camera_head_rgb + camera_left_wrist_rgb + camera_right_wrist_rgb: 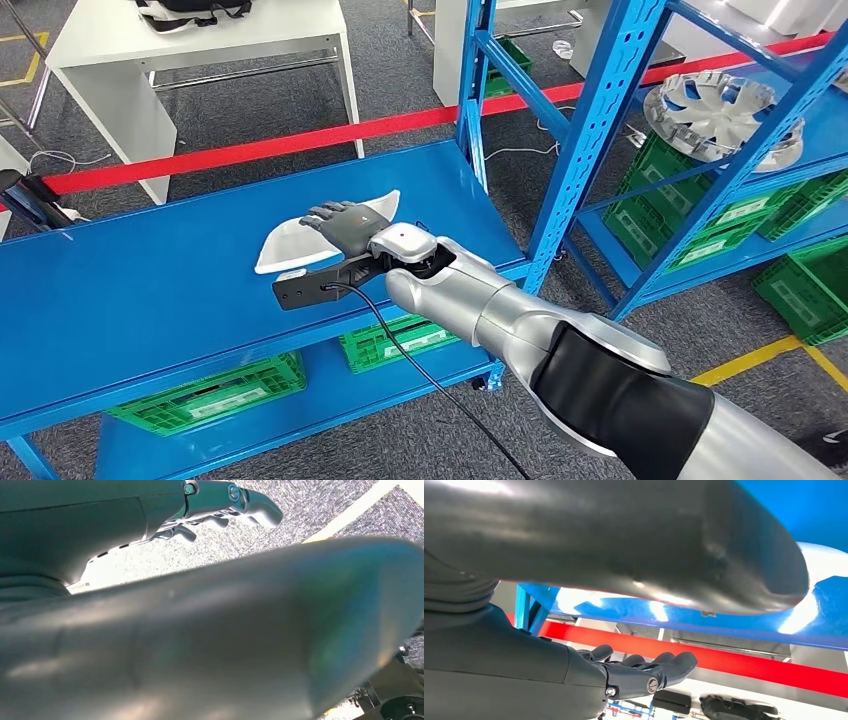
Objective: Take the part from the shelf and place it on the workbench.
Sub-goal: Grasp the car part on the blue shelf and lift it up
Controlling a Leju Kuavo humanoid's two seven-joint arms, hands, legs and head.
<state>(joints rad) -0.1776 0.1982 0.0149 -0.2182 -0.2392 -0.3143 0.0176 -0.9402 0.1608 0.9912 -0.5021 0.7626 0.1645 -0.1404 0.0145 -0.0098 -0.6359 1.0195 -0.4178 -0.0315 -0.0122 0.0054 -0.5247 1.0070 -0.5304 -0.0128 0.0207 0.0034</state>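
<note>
Blue tabletop point(120, 290) carries a thin white curved plastic part point(285, 245) near its far edge; right hand point(345, 225) hovers above it, fingers point(322, 215) released, flat; looks light, stiff, slippery, best gripped along an edge; left hand point(220, 505) hangs, fingers loosely apart, holding nothing

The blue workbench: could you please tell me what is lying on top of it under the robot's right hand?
A flat white part lies on the blue workbench. The right hand hovers over its middle, so that stretch is hidden; the fingers do not grip it.

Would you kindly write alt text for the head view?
The right hand hovers over a white part lying on the blue workbench. To the right, a blue shelf holds a silver wheel cover above green crates.
</note>
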